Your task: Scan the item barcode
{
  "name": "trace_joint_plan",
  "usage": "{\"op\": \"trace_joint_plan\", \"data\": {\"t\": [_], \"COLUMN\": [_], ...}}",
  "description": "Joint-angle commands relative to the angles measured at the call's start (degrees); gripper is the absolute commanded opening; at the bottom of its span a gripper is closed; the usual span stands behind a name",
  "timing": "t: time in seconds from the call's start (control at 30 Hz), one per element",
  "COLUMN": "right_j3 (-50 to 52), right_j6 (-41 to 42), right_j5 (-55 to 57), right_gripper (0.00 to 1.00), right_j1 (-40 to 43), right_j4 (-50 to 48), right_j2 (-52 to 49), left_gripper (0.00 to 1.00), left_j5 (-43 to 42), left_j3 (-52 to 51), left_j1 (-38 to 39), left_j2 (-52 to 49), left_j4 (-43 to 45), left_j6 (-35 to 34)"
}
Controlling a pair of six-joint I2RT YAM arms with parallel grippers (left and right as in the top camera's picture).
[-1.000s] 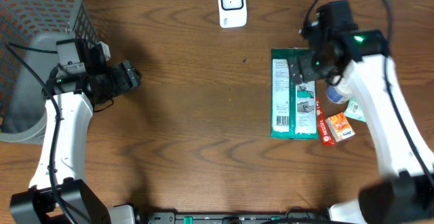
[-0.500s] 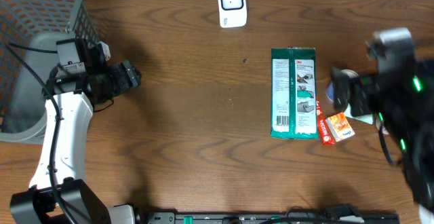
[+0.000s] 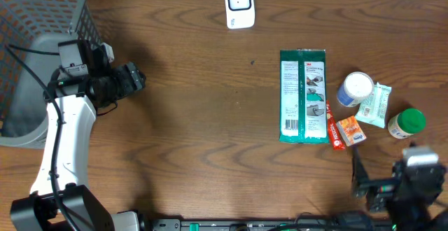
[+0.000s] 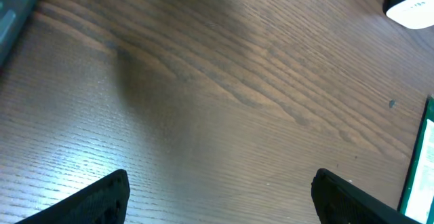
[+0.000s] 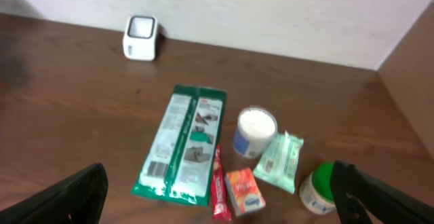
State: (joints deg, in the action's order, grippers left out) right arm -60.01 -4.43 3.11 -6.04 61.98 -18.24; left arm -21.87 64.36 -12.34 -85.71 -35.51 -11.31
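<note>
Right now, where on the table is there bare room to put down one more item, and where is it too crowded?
The widest bare patch of table lies between the left gripper and the green package, below the white scanner. Right of the package it is crowded: bottle, wipes packet, green-lidded jar and orange box sit close together.
</note>
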Motion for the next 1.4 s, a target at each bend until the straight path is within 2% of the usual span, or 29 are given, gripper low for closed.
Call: {"op": "trace_joint_plan", "data": {"t": [0.0, 0.13, 0.5, 0.73, 0.83, 0.93, 1.13, 1.37], "right_j3": [6.60, 13.33, 32.17, 45.20, 50.21, 53.83, 59.21, 59.71], "right_j6": [-0.33, -0.35, -0.57, -0.57, -0.57, -0.55, -0.52, -0.31], "right_j5": [-1.29, -1.70, -7.34, -9.20, -9.20, -9.25, -9.44, -9.70], "right_gripper": [0.99, 0.99, 0.99, 0.99, 0.99, 0.99, 0.99, 0.99], "right_j1": [2.01, 3.72, 6.99, 7.89, 7.89, 7.89, 7.87, 7.87], "right_j4": [-2.27, -10.38, -47.36, -71.10, -77.92, -81.46, -81.68, -68.39], "right_j2": [6.75, 11.91, 17.99, 17.88, 17.90, 17.90, 17.92, 17.92], "left_gripper": [0.87, 0.87, 0.87, 0.87, 0.87, 0.87, 0.87, 0.87], "left_j5": [0.92, 0.92, 0.92, 0.92, 0.92, 0.92, 0.92, 0.92], "left_j3": [0.00, 0.00, 0.00, 0.00, 0.00, 0.00, 0.00, 0.00], "left_j1": [-0.72, -0.72, -0.72, -0.72, -0.72, -0.72, -0.72, -0.72], "left_j2": [0.61, 0.61, 0.61, 0.61, 0.61, 0.61, 0.61, 0.61], "left_j4": [0.02, 0.00, 0.00, 0.00, 0.00, 0.00, 0.00, 0.02], "left_j6": [0.13, 0.13, 0.13, 0.13, 0.13, 0.13, 0.13, 0.13]}}
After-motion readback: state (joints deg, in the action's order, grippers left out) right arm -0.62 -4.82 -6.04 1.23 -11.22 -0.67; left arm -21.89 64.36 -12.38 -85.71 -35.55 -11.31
